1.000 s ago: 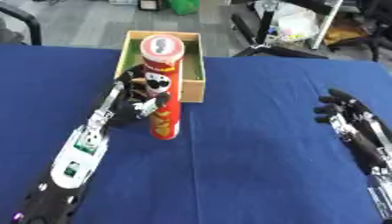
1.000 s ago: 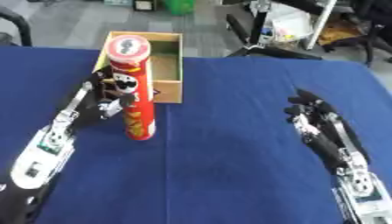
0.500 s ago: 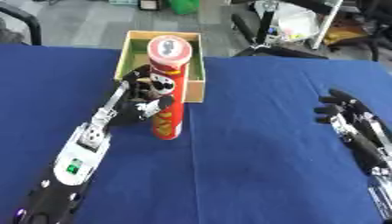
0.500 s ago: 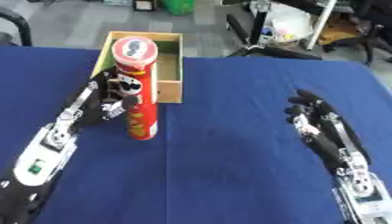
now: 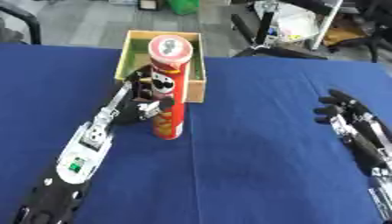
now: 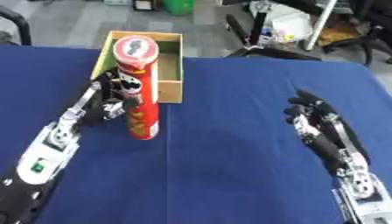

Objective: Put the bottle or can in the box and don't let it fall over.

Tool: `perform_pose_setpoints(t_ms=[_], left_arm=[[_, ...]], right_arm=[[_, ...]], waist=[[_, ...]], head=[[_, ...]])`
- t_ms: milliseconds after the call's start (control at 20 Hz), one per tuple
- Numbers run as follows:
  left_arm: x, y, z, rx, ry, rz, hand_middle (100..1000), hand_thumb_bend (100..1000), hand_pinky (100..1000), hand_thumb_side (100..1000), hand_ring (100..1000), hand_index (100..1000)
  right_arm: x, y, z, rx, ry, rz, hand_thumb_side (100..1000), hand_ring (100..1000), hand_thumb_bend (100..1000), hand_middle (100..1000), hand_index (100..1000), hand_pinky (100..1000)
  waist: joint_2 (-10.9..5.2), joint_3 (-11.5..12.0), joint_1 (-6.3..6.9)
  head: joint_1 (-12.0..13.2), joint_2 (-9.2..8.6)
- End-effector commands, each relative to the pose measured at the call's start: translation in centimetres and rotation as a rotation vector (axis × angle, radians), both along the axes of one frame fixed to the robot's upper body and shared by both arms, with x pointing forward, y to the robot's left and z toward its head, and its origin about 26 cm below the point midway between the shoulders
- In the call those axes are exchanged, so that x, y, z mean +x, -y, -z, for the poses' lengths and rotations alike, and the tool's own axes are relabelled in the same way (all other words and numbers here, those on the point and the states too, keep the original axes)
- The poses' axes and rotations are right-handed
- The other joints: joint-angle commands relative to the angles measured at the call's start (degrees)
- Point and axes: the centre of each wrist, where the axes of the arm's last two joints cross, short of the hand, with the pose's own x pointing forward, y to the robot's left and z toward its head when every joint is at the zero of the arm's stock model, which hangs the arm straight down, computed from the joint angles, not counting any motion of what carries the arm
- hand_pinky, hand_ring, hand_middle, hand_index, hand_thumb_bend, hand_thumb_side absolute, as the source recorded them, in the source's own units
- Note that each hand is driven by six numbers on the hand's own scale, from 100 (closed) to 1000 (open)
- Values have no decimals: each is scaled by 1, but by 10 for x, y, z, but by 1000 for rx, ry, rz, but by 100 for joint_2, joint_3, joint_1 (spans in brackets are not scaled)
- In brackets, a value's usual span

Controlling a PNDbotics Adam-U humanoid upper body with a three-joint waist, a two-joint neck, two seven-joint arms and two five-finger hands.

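box [image 5: 196,85]: no can inside | can [image 5: 168,88] upright, left robot hand [image 5: 143,101] gripping

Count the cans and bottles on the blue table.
1. A tall red can stands upright just in front of the wooden box, with the left robot hand wrapped around it. The box's visible interior shows no other; its near corner is hidden behind the can.

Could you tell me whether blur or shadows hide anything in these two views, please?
Left eye view: the tall red cylindrical can is soft, print unreadable; the left hand merges into its shadow. Right eye view: the right hand is soft-edged; light is even.
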Motion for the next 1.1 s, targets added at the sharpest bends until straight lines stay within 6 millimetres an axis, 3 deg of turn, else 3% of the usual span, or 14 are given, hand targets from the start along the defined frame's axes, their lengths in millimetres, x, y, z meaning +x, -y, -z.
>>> perform_pose_setpoints(t_ms=[50, 500, 1100], left_arm=[[1, -1, -13, 26, 39, 21, 845, 826, 714, 658, 777, 979], [3, -1, -13, 11, 62, -17, 887, 801, 806, 668, 861, 981], [12, 8, -12, 28, 78, -33, 888, 765, 809, 672, 859, 982]], right_arm=[[2, 2, -7, -3, 20, -4, 462, 762, 100, 787, 907, 736], [2, 2, -7, -2, 20, -6, 463, 762, 100, 788, 908, 737], [2, 0, -7, 2, 19, -14, 465, 763, 100, 790, 908, 737]], waist=[[-65, 4, 6], [-60, 3, -8], [-46, -40, -25]], head=[[14, -72], [15, -79], [47, -92]])
